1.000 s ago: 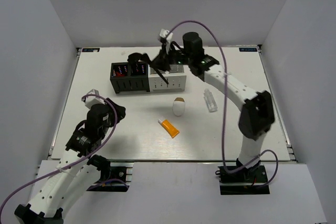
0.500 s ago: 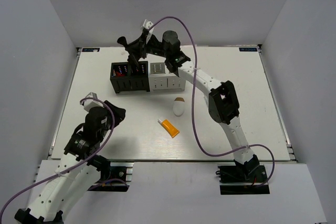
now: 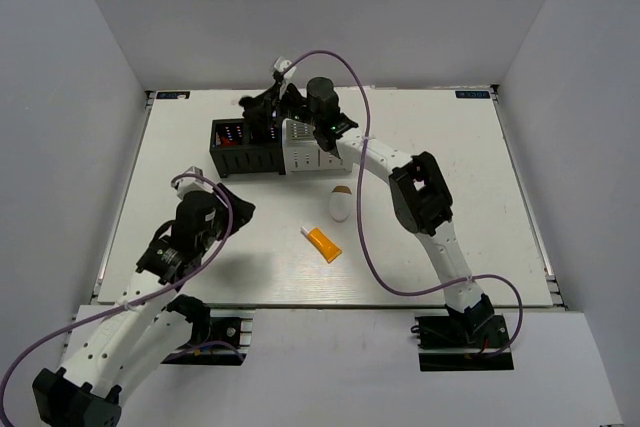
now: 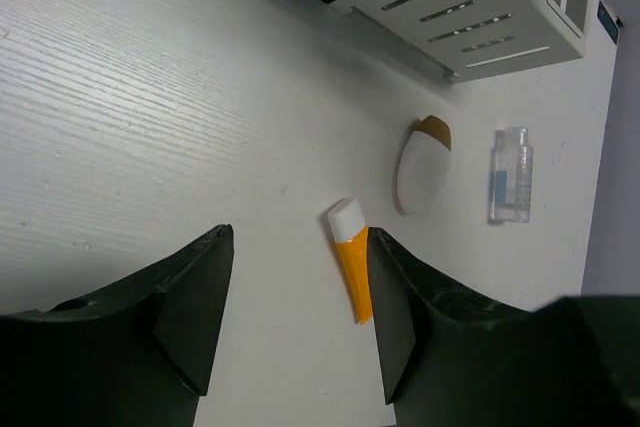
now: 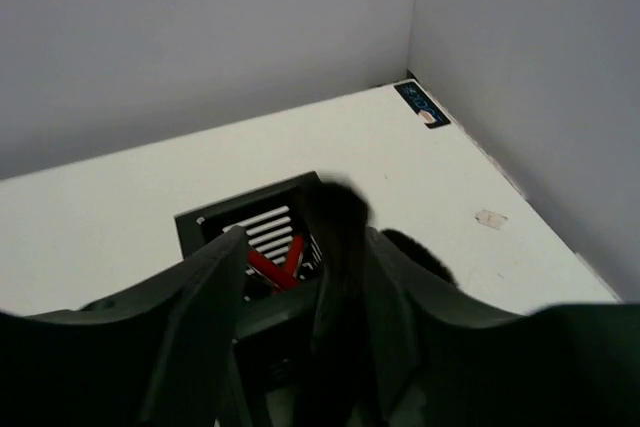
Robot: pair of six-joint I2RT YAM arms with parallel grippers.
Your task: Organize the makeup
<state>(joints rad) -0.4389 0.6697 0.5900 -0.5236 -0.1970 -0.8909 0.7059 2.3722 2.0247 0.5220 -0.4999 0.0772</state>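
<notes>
My right gripper (image 3: 264, 113) reaches over the black compartment box (image 3: 246, 155) at the back. In the right wrist view its jaws (image 5: 302, 237) stand apart, with a black brush (image 5: 335, 215) between them, against the right finger. The brush head is over the compartment beside the one holding red pencils (image 5: 268, 265). My left gripper (image 3: 236, 209) is open and empty above the table, and the orange tube with a white cap (image 4: 352, 267) lies just ahead of its right finger. The tube (image 3: 322, 244) and the white egg-shaped sponge (image 3: 341, 204) lie mid-table. The clear bottle (image 4: 510, 175) lies right of the sponge (image 4: 423, 165); the right arm hides it in the top view.
A white compartment box (image 3: 318, 150) stands against the black one's right side, partly under the right arm; it also shows in the left wrist view (image 4: 470, 17). A second dark brush head (image 5: 420, 252) shows right of the held brush. Grey walls enclose the table on three sides.
My right arm has swung left from the white box to the black box with the brush and lowered it over the compartment. My left arm has moved slightly right and down.
</notes>
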